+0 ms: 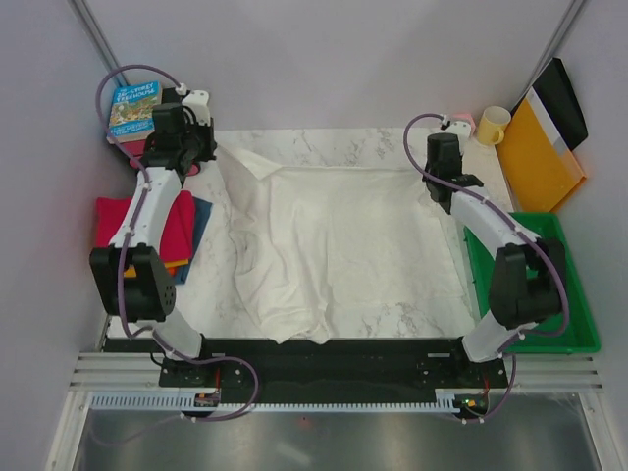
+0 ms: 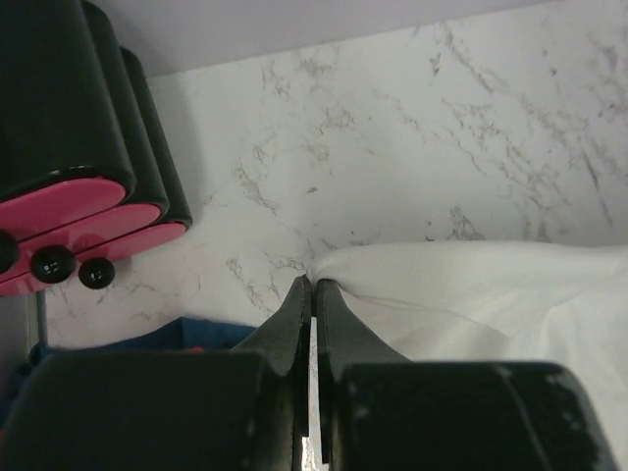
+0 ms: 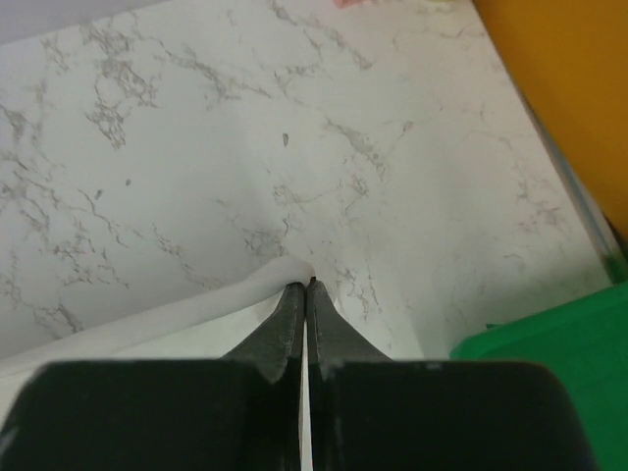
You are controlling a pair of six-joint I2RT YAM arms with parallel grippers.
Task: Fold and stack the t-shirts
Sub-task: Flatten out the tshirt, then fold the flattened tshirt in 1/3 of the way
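Left of the cream-white shirt (image 1: 343, 245) we see a stack of folded shirts (image 1: 180, 224) — magenta-pink on top, orange and blue edges showing beneath — partly hidden under the left arm. Behind that stack, further from the big shirt's far-left corner, stands a blue book (image 1: 134, 106). We find the cream-white shirt itself spread open and wrinkled over most of the marble table (image 1: 324, 142). At its far-left corner the left gripper (image 2: 312, 287) has its fingers pressed together on the cloth's edge. At its far-right corner the right gripper (image 3: 301, 287) is pinched tight on the hem in the same way. Right of the shirt we see a yellow mug (image 1: 493, 125) and a yellow-orange folder (image 1: 538, 157) toward the back, and a green bin (image 1: 579, 314) just beside its right edge.
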